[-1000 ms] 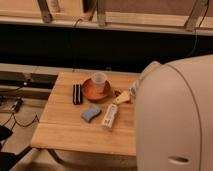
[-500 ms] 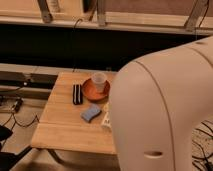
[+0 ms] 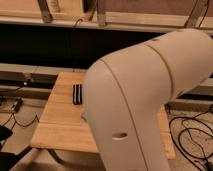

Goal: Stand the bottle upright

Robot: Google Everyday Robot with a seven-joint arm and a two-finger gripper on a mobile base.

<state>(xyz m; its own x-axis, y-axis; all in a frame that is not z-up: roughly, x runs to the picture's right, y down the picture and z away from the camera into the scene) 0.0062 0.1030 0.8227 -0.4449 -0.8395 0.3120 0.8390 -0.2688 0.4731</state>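
Mostly, the robot's white arm (image 3: 150, 105) fills the view and hides the gripper somewhere behind it. Its 2 fingers stand spread wide, and no grip on anything can be seen. The bottle is hidden as well, probably on the covered part of the wooden table (image 3: 60, 125), so its direction from the fingers and the run of its long axis cannot be told. 1 black bar-shaped object (image 3: 76, 94) lies toward the table's far left. No container shows.
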